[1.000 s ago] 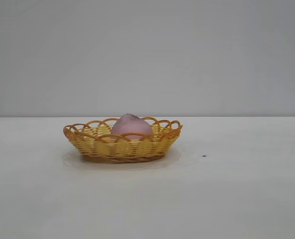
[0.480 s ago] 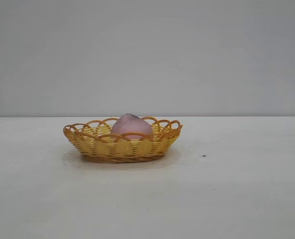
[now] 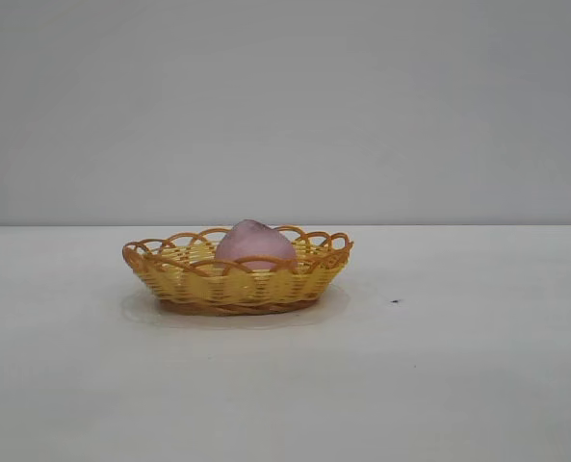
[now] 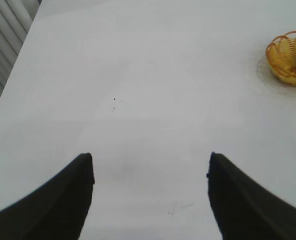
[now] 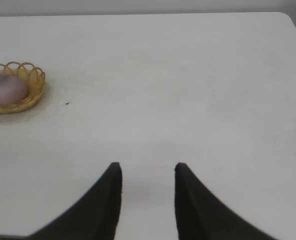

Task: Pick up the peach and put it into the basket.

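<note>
One peach (image 3: 254, 243), one basket (image 3: 237, 279), one table (image 3: 458, 366). Two grippers: left gripper (image 4: 150, 165), right gripper (image 5: 148, 172). One dark speck (image 3: 395, 301), frame centre-right.

In the exterior view the near wall of the basket (image 3: 237, 279) hides the lower part of the peach (image 3: 254, 243). Neither arm shows there. In the left wrist view, far off the left jaws to one side, the basket is cut by the frame edge, with only a sliver of the peach showing. A dark speck (image 3: 395, 301) on the desk (image 3: 458, 385) is too small to identify.
</note>
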